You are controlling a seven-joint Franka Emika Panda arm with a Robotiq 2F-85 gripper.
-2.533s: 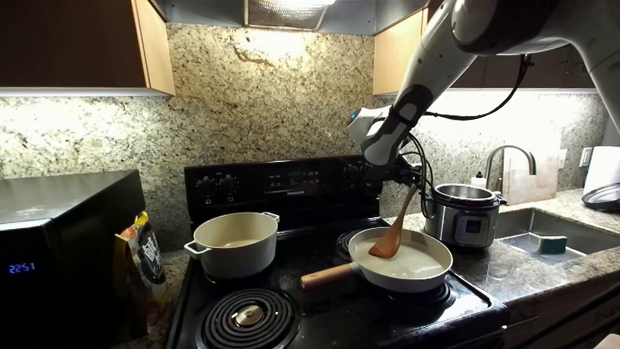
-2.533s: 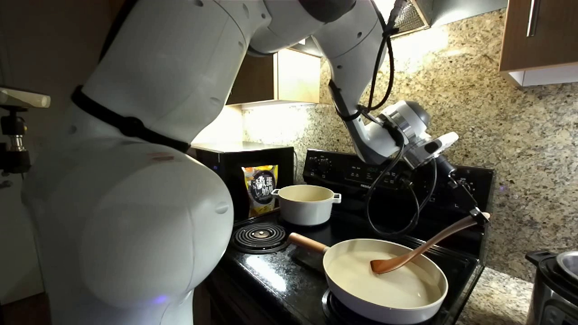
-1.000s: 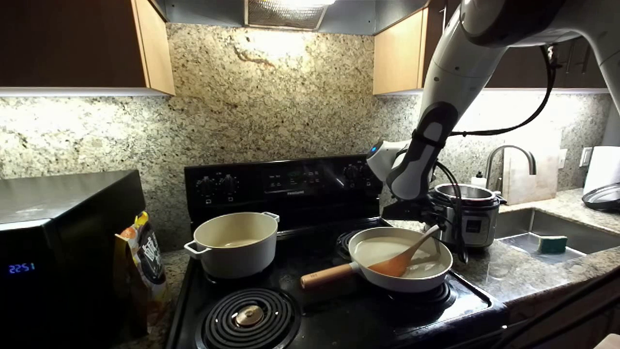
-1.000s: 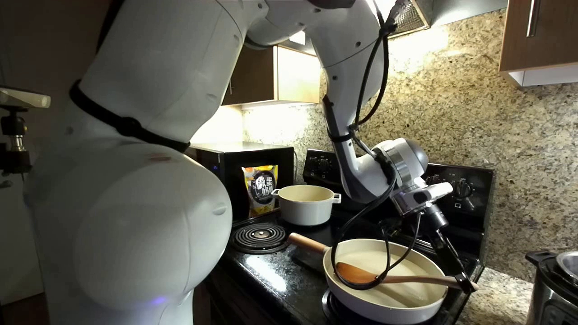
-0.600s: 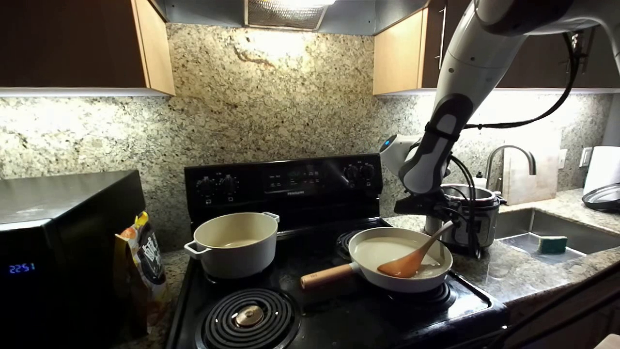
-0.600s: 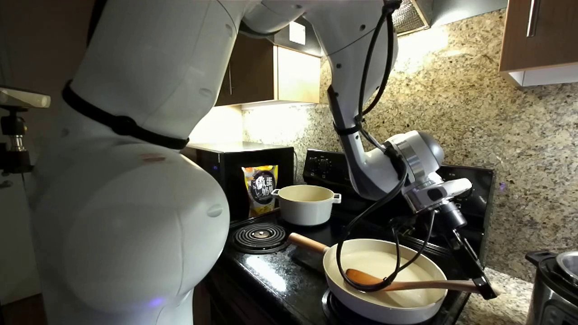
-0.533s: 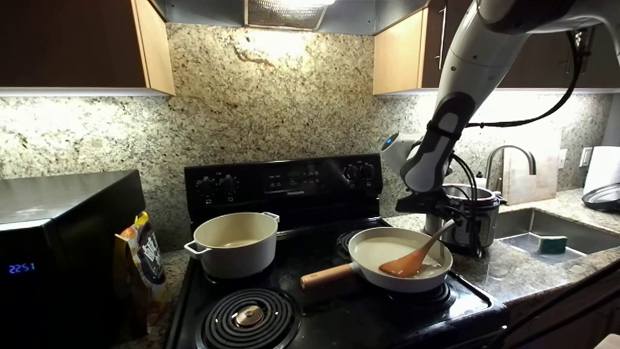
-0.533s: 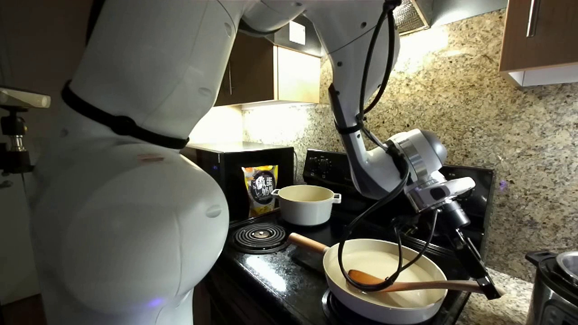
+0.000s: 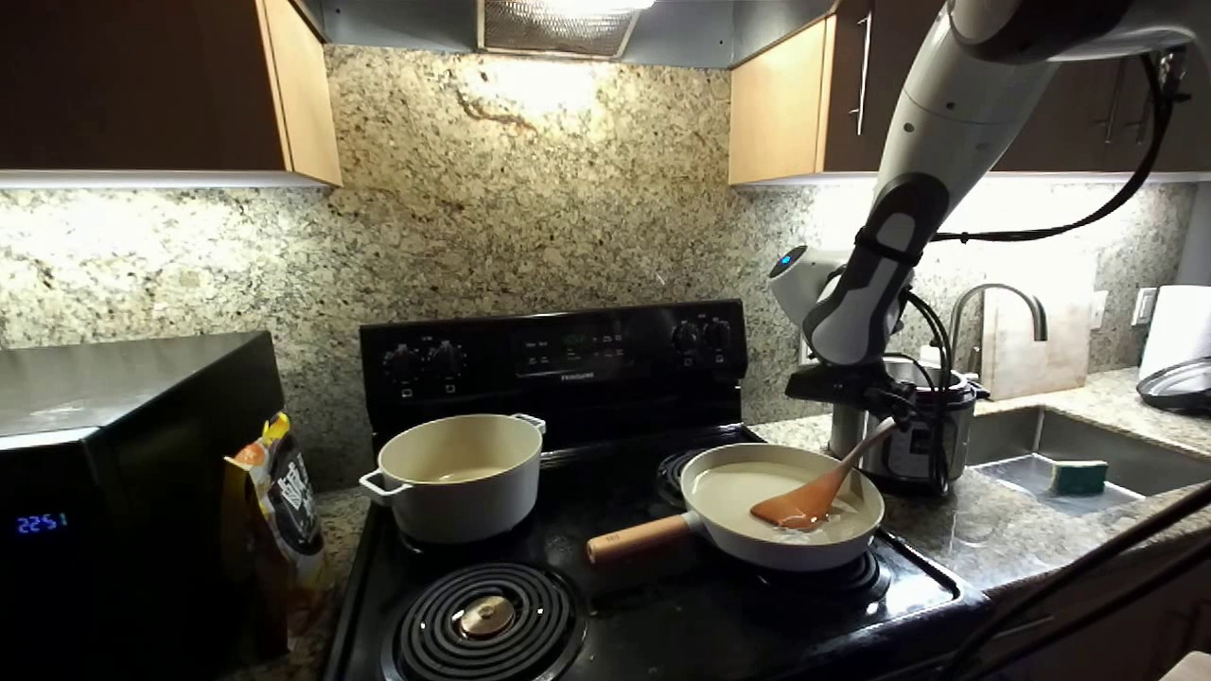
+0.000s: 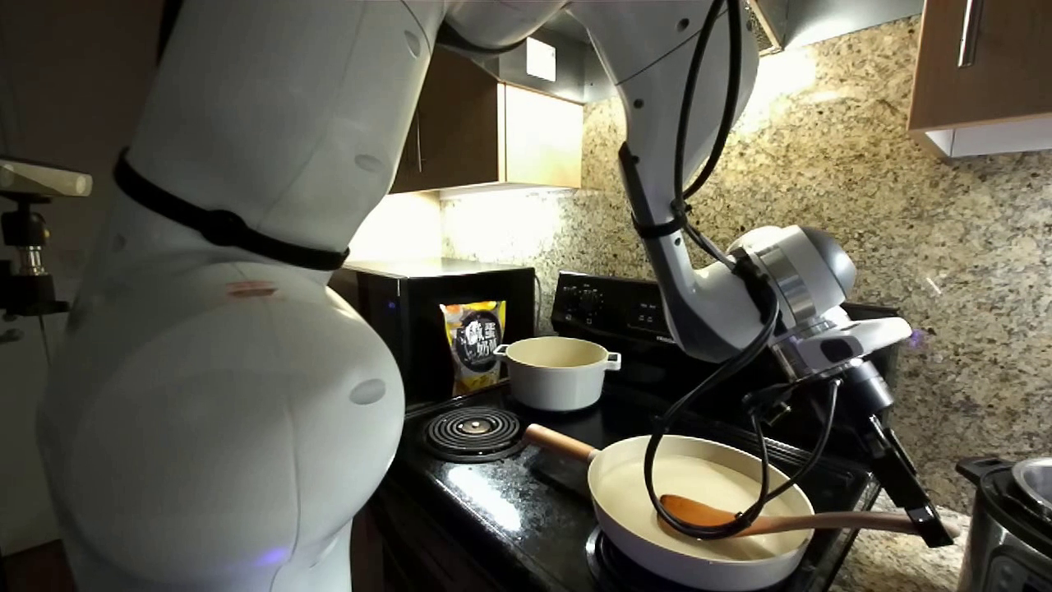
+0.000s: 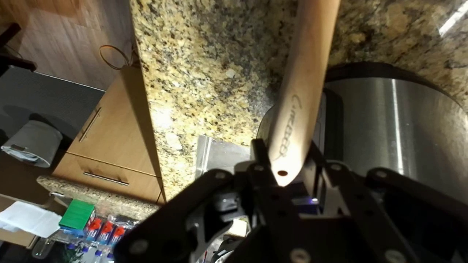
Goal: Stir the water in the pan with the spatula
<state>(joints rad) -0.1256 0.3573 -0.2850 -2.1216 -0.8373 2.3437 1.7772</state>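
The wide cream-white pan (image 9: 747, 546) sits on a burner and shows in both exterior views (image 10: 657, 547). Pale shallow water (image 9: 733, 487) lies in it, with small ripples by the spatula blade. The orange-brown spatula (image 9: 814, 497) leans at a slant over the pan's rim, its flat blade in the water right of the middle. In an exterior view its shaft (image 10: 801, 522) runs past a hanging cable. My gripper (image 10: 929, 522) is beyond the rim, shut on the handle end. In the wrist view the gripper (image 11: 285, 151) has its fingers on both sides of the handle (image 11: 307, 65); the blade is out of view there.
A deeper cream pot (image 9: 459, 501) stands at the stove's back. A steel pressure cooker (image 9: 918, 463) stands close behind my gripper and shows large in the wrist view (image 11: 369, 128). The pan's wooden handle (image 9: 639, 537) points left. A sink (image 9: 1135, 449) lies beyond.
The spatula has gone from steep to a low slant since the oldest frames. Over the last second my gripper has moved away from the pan, drawing the blade through the water.
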